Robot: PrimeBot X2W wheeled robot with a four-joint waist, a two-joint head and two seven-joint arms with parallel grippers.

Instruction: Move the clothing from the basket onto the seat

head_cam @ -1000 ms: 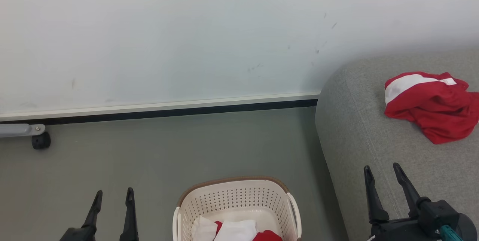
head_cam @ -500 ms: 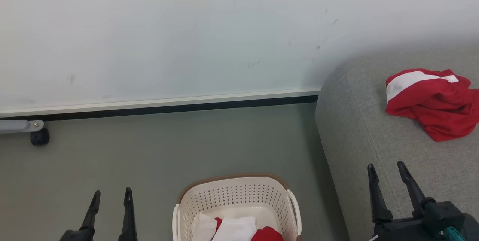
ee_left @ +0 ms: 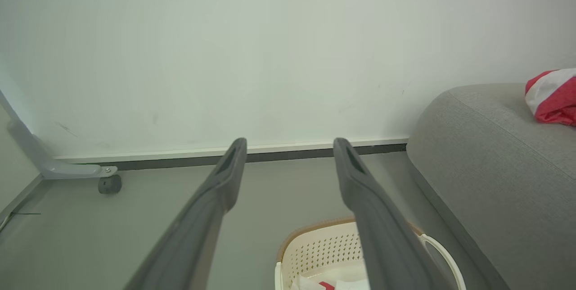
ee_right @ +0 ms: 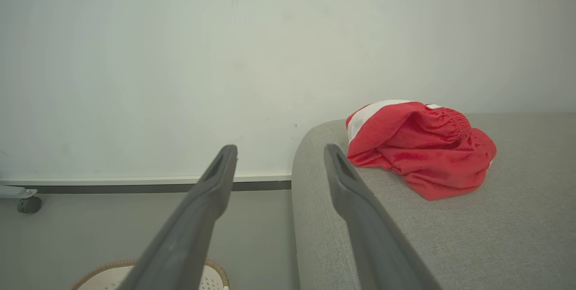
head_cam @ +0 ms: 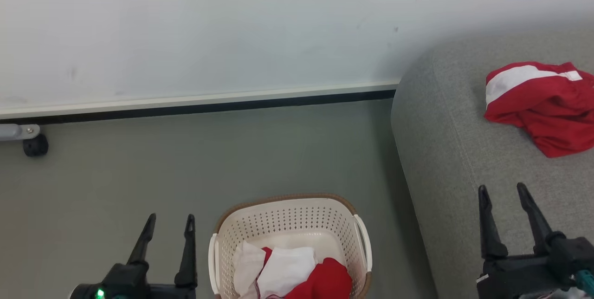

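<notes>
The cream perforated basket with a brown rim stands on the floor at the bottom centre, holding crumpled red and white clothing. A red garment with a white band lies on the grey seat at the right. My left gripper hangs open just left of the basket, nothing between its fingers. My right gripper is open over the seat's front edge, short of the red garment. The left wrist view shows the basket below the open fingers; the right wrist view shows the red garment on the seat.
A white wall with a dark baseboard runs behind the grey floor. A grey bar with a black caster wheel sits at the far left by the wall. Bare floor lies between the basket and the wall.
The head camera has tilted down, so wall, seat and basket sit higher in view. The left gripper has shifted right, closer to the basket. Both grippers stay open.
</notes>
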